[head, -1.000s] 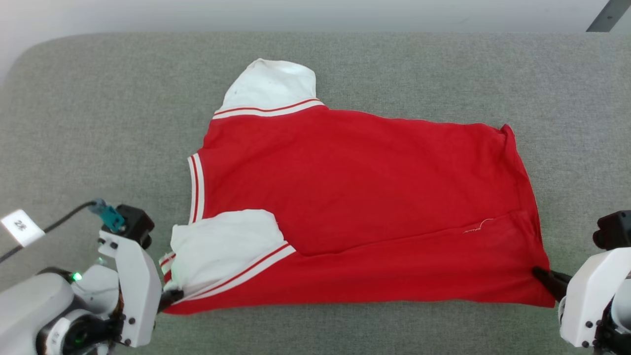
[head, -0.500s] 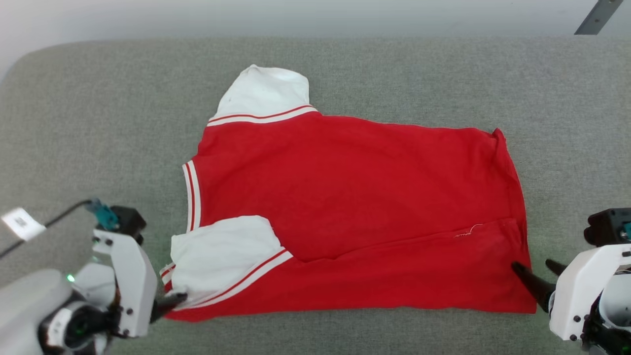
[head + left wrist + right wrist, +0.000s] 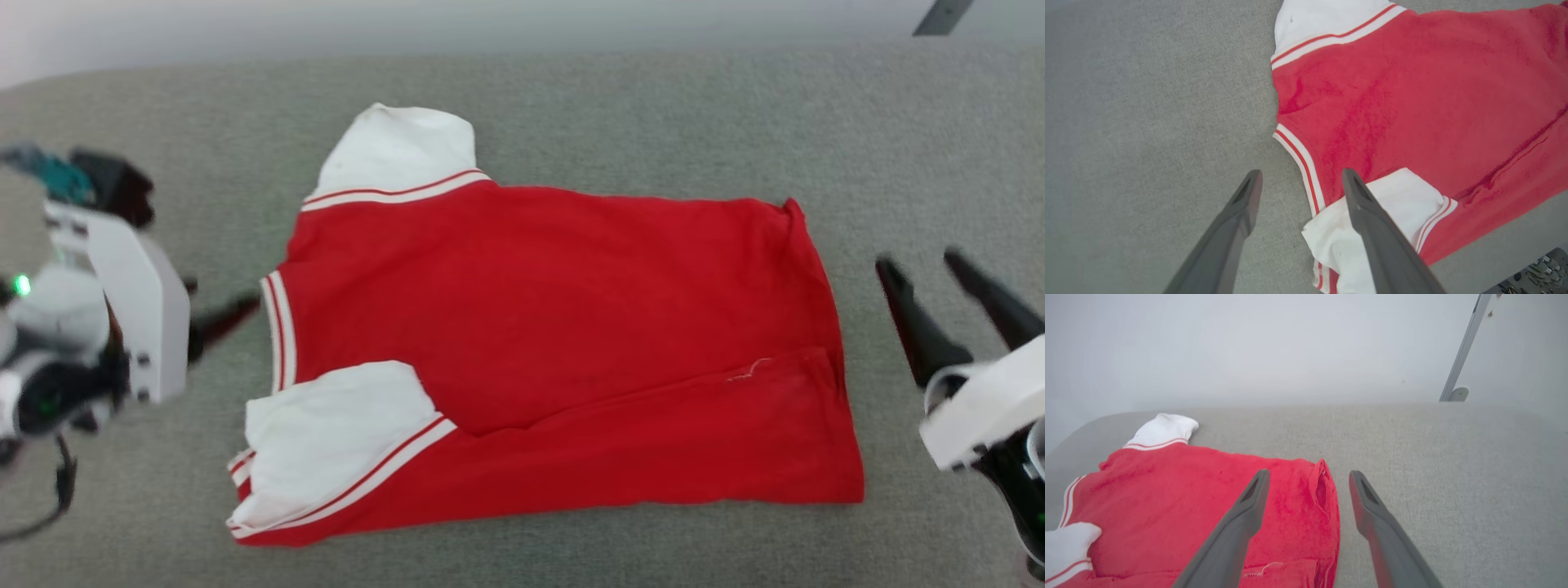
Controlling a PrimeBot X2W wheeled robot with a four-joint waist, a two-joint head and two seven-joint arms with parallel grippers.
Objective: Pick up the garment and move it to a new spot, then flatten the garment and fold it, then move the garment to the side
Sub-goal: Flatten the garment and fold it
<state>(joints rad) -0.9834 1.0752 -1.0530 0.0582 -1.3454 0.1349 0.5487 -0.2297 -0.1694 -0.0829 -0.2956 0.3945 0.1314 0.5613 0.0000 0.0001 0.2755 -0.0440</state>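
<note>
The garment [image 3: 555,327] lies spread on the grey desk [image 3: 571,98], a little left of centre, plain red side up. Its near edge is folded over in a long strip, with a small white thread [image 3: 749,371] at the fold line. At its left end 2 white sleeves show, 1 at the far corner and 1 at the near corner, each bordered by white-and-red striped trim. More trim runs down the left edge between them. The right hem puckers at its far corner.

The left end effector [image 3: 219,298] is just beside that left trim, fingers spread, grasping nothing. The right end effector [image 3: 921,263] is near the right hem but apart from it, fingers likewise spread and empty.

A pale wall [image 3: 1249,347] rises behind the desk's far edge, with a slanted metal bar [image 3: 1461,351] at the far right. Bare desk surrounds the garment on every side.
</note>
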